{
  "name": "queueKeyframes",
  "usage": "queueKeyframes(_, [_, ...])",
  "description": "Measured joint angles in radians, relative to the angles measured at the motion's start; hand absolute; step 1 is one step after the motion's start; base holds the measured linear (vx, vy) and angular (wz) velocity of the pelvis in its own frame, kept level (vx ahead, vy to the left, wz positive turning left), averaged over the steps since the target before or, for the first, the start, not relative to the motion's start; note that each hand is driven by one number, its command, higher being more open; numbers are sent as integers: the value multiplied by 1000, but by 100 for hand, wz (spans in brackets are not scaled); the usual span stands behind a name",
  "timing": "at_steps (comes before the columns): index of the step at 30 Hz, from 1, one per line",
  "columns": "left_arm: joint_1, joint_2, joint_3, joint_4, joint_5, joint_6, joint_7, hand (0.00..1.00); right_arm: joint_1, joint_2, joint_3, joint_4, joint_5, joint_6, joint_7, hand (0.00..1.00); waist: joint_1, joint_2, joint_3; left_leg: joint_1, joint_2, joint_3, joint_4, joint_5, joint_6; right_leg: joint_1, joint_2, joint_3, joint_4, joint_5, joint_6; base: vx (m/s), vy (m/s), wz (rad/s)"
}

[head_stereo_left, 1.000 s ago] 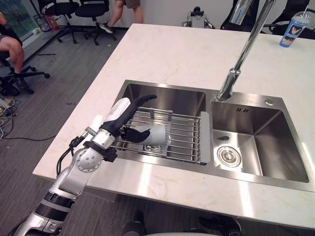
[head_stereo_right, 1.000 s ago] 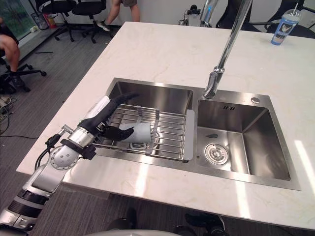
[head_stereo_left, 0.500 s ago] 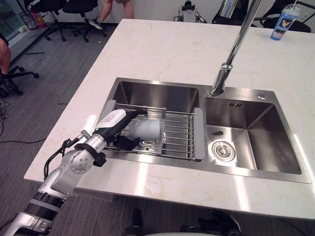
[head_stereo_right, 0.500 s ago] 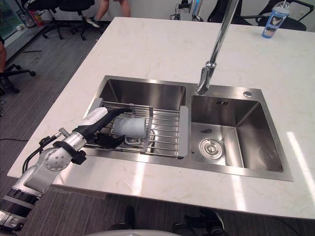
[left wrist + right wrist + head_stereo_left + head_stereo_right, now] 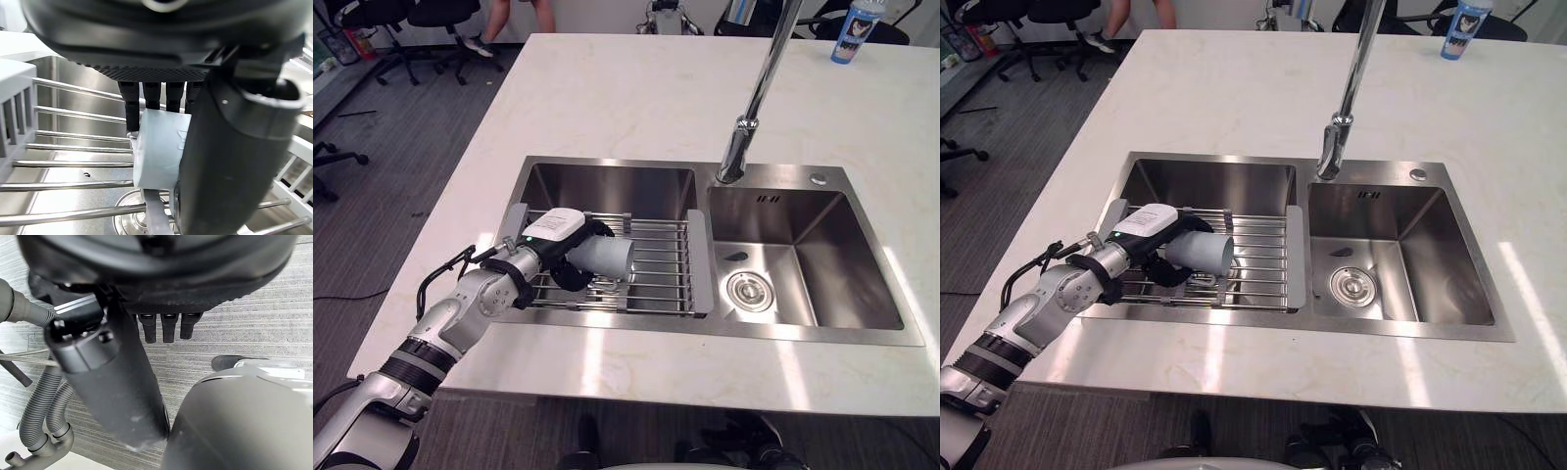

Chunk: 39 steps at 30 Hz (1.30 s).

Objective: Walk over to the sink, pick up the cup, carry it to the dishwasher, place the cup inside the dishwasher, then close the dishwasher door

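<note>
Because the pale grey cylindrical cup (image 5: 603, 257) lies on its side on the steel wire dish rack (image 5: 661, 269) that spans the left basin of the stainless steel double sink (image 5: 607, 188), its long axis runs along the rack's rods. The open mouth points towards the right basin and the base is turned back towards the arm. The left hand (image 5: 553, 229) comes in from the sink's left edge, in line with that axis. It is closing round the base end of the cup. In the left wrist view its fingers (image 5: 146, 98) curl over one side of the grey wall (image 5: 159, 149) and the thumb is at the opposite side.

Whether the cup rests on the rods or is just clear of them cannot be told. The lift looks like the next step, and it probably has to go straight up before any turn, so that the projecting mouth end does not catch on the rods.

The right hand (image 5: 112, 382) hangs over grey carpet, well away from the sink, relaxed and holding nothing, so the left is clearly the nearer hand.
</note>
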Motion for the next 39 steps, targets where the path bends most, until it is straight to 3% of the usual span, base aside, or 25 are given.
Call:
queueKeyframes(4, [12,-12,16,-3,-26,5,6,30,-1,0,-5,0,3,0,-3,90,0,1,1,1,0,0,0,0,0,3,0,0,-2,1,-1,0,0,0])
queueKeyframes(11, [235,-199,258,-150,-164,27,73,30,3,5,-39,1,31,0,-10,90,18,1,1,12,1,4,0,0,0,10,0,11,-1,6,-3,-6,1,0])
queueKeyframes(18, [487,-521,461,-369,-350,31,220,30,-2,23,-77,-1,43,-1,-21,90,54,0,0,31,14,62,0,-6,1,-6,7,75,2,28,0,-53,18,-25])
queueKeyframes(20, [538,-602,464,-434,-428,30,261,30,2,23,-83,-2,44,0,-32,90,64,-2,0,33,16,96,0,-8,4,-30,8,116,9,41,3,-61,41,-54])
queueKeyframes(23, [563,-640,442,-482,-481,28,280,30,2,35,-108,-17,53,1,-50,90,68,-8,5,30,16,138,8,-12,10,-68,7,163,50,44,8,-41,31,-47])
queueKeyframes(26, [569,-671,370,-538,-501,23,303,30,16,64,-115,-90,71,4,-86,90,64,-35,21,-18,29,161,147,-83,29,-109,-4,153,132,46,13,-102,21,-33])
queueKeyframes(28, [583,-688,331,-580,-516,18,300,30,27,66,-117,-124,71,4,-97,90,67,-32,17,-56,49,165,203,-115,53,-114,3,150,120,68,50,-158,26,-12])
queueKeyframes(29, [591,-707,329,-598,-517,-1,297,30,22,73,-116,-137,71,4,-107,90,71,-30,22,-69,57,167,216,-114,62,-150,-6,137,326,-33,25,-130,12,5])
queueKeyframes(31, [630,-724,329,-608,-535,-12,296,30,34,77,-113,-139,71,4,-110,90,86,-28,15,-67,45,159,223,-107,73,-134,-19,126,559,-118,59,-114,-27,14])
queueKeyframes(33, [664,-737,333,-614,-556,-13,302,30,38,76,-106,-148,71,4,-114,90,122,-42,-5,-111,37,154,253,-101,75,-77,-19,129,525,-144,53,-138,-98,10])
queueKeyframes(34, [674,-742,333,-619,-560,-13,306,30,36,70,-101,-167,71,4,-120,90,144,-32,-14,-172,41,138,273,-81,71,-72,-6,120,425,-173,37,-125,-105,20])
queueKeyframes(37, [680,-755,314,-621,-571,-10,306,30,-12,57,-92,-172,71,4,-135,90,151,-10,-8,-264,55,83,257,10,40,-49,33,87,247,-198,-5,-176,-99,43])
queueKeyframes(39, [695,-757,271,-615,-579,-1,305,30,-29,49,-92,-161,71,3,-152,90,137,17,11,-263,79,20,230,75,23,-26,83,44,233,-181,-35,-302,-147,65])
